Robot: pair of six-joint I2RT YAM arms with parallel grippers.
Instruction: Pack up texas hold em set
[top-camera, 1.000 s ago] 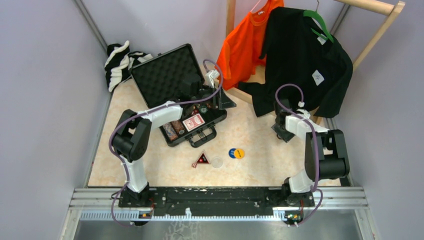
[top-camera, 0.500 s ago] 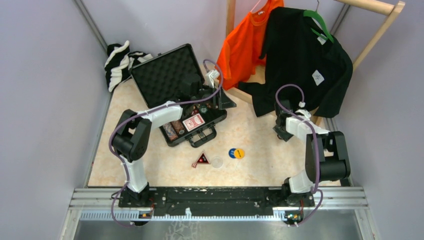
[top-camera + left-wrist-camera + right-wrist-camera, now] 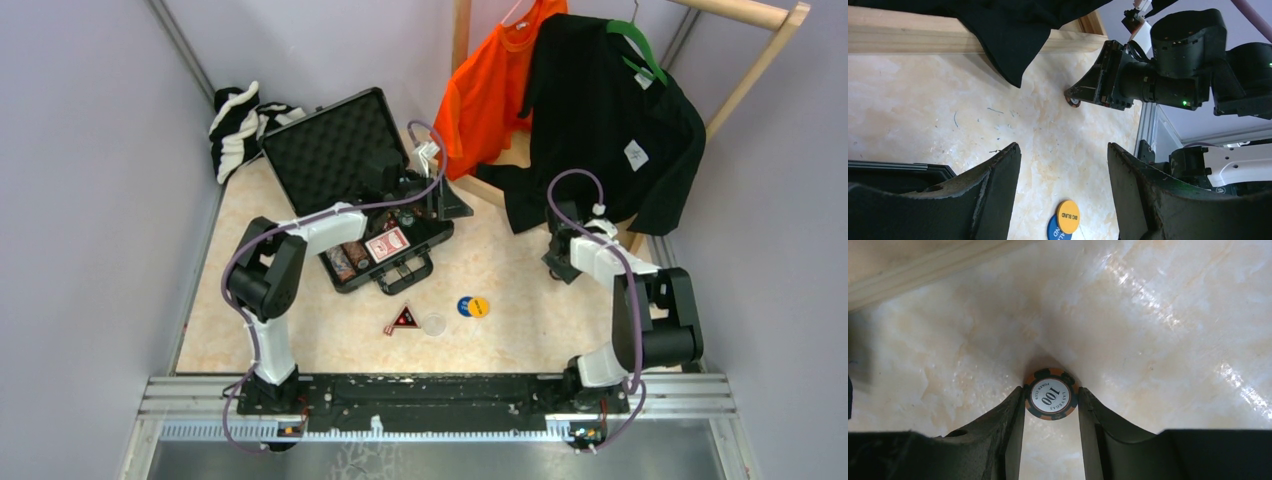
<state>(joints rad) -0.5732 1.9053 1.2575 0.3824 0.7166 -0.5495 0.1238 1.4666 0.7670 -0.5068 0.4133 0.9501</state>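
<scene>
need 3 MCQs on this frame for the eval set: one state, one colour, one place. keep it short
1. The case is:
A) shut
B) open
C) upside down

2. The two overlapping discs are:
A) red and green
B) white and black
C) blue and yellow

3. The 100 chip is:
A) in the case
B) on the discs
C) between the right end effector's fingers

Key:
1 B: the lid stands back with its foam showing.
2 C: both the top view and the left wrist view show one blue and one yellow.
3 C: the right wrist view shows a finger against each side of the chip.
</scene>
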